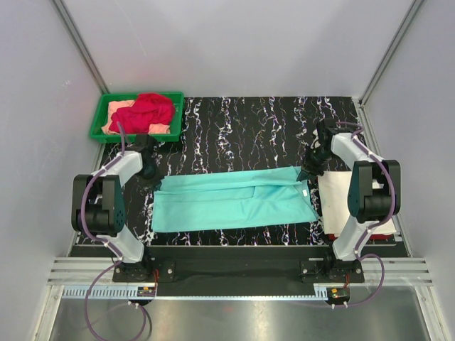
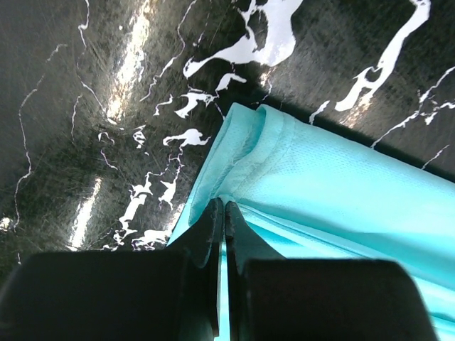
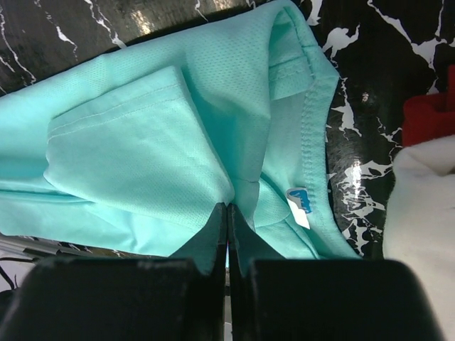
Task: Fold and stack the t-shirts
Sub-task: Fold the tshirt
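Pinching soft mint-teal cloth t-shirt (image 1: 234, 202) thinly in clenched left gripper (image 2: 225, 207) and right gripper (image 3: 227, 209); may slip if pulled unevenly

Both arms reach low, left end effector (image 2: 224, 206) and right end effector (image 3: 227, 207) pinched closed.

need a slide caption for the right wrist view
Right pincer shut on the mint-teal t-shirt beside its collar label, white cloth at the right edge, black marbled table beneath.

t-shirt (image 1: 234, 202) centre, tray (image 1: 94, 129) far left
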